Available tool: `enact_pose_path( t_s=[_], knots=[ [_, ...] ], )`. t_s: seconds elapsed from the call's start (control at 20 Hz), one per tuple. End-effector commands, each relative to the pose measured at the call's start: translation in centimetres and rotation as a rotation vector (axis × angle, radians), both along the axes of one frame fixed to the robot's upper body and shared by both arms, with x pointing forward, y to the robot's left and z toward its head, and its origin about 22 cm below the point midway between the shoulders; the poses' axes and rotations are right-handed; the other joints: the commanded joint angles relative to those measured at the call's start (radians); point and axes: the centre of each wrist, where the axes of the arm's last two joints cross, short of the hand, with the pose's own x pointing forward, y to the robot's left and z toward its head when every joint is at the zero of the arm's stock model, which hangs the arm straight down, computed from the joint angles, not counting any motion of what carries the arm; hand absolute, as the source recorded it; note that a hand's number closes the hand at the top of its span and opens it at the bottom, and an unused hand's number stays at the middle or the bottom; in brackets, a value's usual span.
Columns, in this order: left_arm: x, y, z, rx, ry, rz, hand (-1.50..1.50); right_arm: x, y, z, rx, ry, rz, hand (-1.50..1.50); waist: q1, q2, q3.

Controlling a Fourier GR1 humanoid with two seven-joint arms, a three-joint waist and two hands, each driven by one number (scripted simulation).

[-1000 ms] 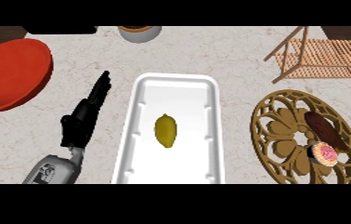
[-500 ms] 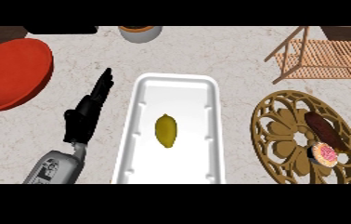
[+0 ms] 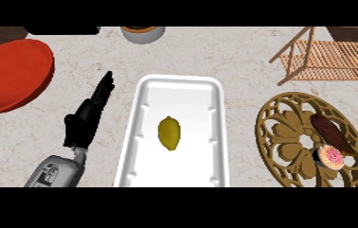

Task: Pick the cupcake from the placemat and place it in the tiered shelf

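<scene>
One robot hand (image 3: 87,116) shows, the left one, lying at the counter's (image 3: 210,52) left side with its fingers straight and held together, holding nothing; the right robot hand is out of view. The cupcake (image 3: 331,156) sits on the ornate brown placemat (image 3: 283,142) at the counter's right edge, with a dark brown oblong item (image 3: 331,130) just beside it; the tiered shelf (image 3: 315,57) stands at the far right corner. Between left robot hand and placemat lies a white tray (image 3: 143,127) holding a yellow lemon-like fruit (image 3: 169,133). The risks, as I judge them: a reach by the visible hand would have to cross the tray and could knock it; a grasp at the cupcake could nudge the oblong item or push the cupcake off the near edge; the shelf's slats leave gaps where a tilted cupcake might tip.
</scene>
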Motion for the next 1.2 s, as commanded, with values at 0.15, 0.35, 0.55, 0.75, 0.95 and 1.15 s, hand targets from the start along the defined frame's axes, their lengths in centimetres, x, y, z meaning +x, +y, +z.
enact_pose_path(
  t_s=[0.15, 0.35, 0.55, 0.75, 0.95, 1.15],
  knots=[
    [0.7, 0.8, 0.9, 0.002, 0.015, 0.016, 0.0, -2.1, 4.7, 2.8, -0.149, 0.088, 0.014, -1.5, -0.007, 0.0, 0.001],
    [-0.2, -0.2, -0.1, -0.006, 0.0, 0.023, 0.0, -4.2, 6.9, 1.6, -0.123, 0.061, -0.014, -1.5, -0.008, -0.001, 0.002],
    [-0.1, 0.2, -0.1, -0.013, -0.013, 0.013, 0.0, -5.2, 5.1, 2.2, -0.138, 0.06, -0.027, -1.5, -0.003, 0.001, 0.002],
    [1.8, 0.6, 1.2, 0.0, 0.005, 0.005, 0.0, -4.0, 7.4, 1.4, -0.157, 0.037, -0.042, -1.5, 0.003, 0.003, 0.002],
    [1.3, 0.3, -0.9, 0.007, 0.002, -0.009, 0.0, -3.9, 6.9, -0.2, -0.141, 0.054, -0.066, -1.5, 0.006, 0.003, 0.003],
    [1.7, -1.3, 0.5, -0.005, -0.007, -0.007, 0.0, -2.2, 9.1, 0.2, -0.159, 0.054, -0.055, -1.5, 0.011, 0.004, 0.002]
  ],
)
